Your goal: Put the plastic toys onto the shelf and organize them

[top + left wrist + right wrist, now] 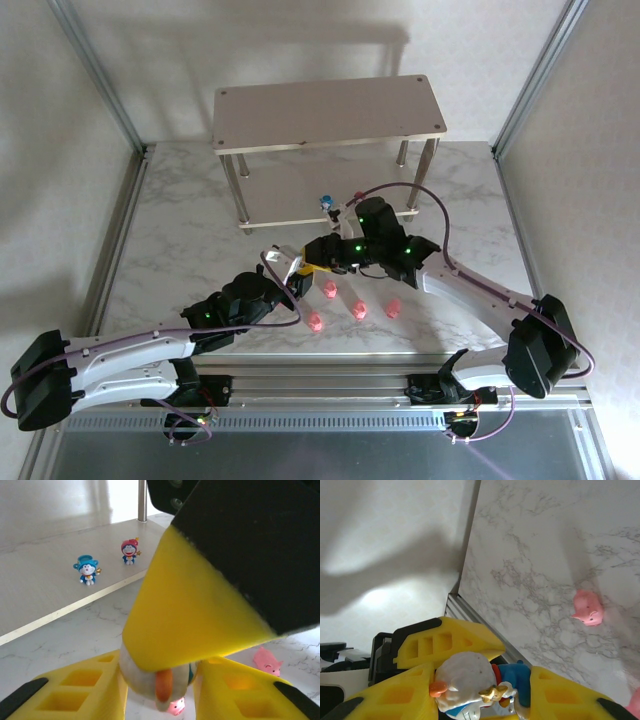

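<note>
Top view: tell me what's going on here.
Looks like a handover above the marble table. The right arm's jaws grip a small whitish-blue plastic figurine, and the left arm's jaws flank it. A blue figurine and a red one stand on the beige two-tier shelf's lower board. Four pink toys wait on the table.

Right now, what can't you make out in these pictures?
White toy: left wrist view, mostly covered by the right arm's yellow finger; whether the left jaws grip it yet is unclear.
Shelf: top view, the top board hides the rear of the lower tier.
Pink toys: top view, too small for faces or pose.
One pink toy: right wrist view, cut by the corner edge.
</note>
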Robot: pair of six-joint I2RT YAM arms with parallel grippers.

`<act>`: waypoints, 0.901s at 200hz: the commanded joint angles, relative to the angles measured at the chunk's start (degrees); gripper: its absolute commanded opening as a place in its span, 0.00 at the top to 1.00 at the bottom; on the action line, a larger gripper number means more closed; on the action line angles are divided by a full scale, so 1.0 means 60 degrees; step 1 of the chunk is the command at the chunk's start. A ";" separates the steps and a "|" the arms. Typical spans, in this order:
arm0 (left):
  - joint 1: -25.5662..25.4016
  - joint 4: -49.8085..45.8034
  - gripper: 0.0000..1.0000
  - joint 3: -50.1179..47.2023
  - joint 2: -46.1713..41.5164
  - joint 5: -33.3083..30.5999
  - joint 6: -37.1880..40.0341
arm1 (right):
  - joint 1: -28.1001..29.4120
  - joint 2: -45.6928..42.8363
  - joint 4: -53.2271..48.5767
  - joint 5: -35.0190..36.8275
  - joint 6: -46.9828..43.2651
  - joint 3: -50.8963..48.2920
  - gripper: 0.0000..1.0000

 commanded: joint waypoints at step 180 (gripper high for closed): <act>-0.0093 0.0190 1.00 -0.0402 -0.1341 -0.2008 0.0101 | 0.1051 0.0809 0.0619 -0.0896 0.0185 0.0201 0.63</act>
